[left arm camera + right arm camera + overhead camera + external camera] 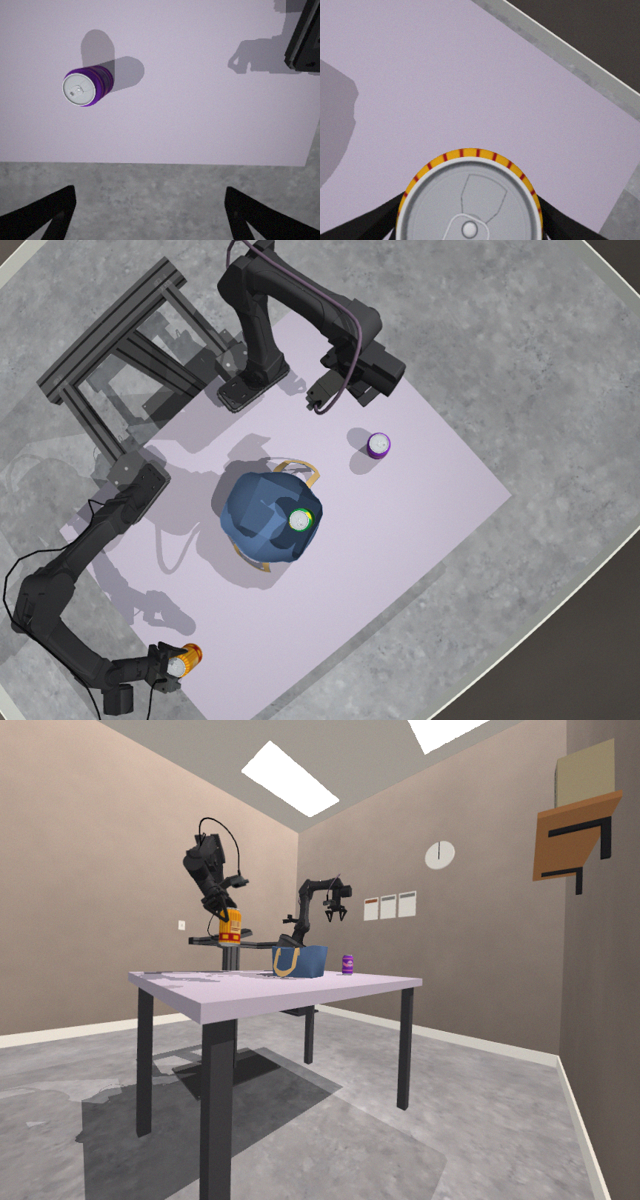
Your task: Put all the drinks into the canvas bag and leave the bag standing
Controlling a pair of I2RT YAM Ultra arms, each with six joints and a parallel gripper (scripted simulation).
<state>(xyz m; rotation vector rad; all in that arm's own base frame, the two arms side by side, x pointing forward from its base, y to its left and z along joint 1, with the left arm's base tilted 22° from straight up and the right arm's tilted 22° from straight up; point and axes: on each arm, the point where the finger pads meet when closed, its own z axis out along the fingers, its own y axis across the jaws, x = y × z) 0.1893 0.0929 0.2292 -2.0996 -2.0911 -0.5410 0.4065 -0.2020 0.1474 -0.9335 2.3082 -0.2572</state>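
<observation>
The blue canvas bag (250,497) (310,961) stands walls up on the table. A green-and-yellow can (299,520) shows lid up inside it; its base is hidden. A purple can (378,444) (347,964) (79,89) stands upright on the table beyond the bag. My right gripper (177,667) (471,197) is shut on an orange can (191,654) (230,927) (470,185) and holds it well above the table, near one edge and away from the bag. My left gripper (335,918) (150,194) is open and empty, raised above the table near the purple can.
The tan handles (312,477) (284,972) stick out at two opposite sides of the bag. The lilac table (413,508) (310,993) ends just past the orange can. A dark metal frame (111,327) stands behind the arm bases.
</observation>
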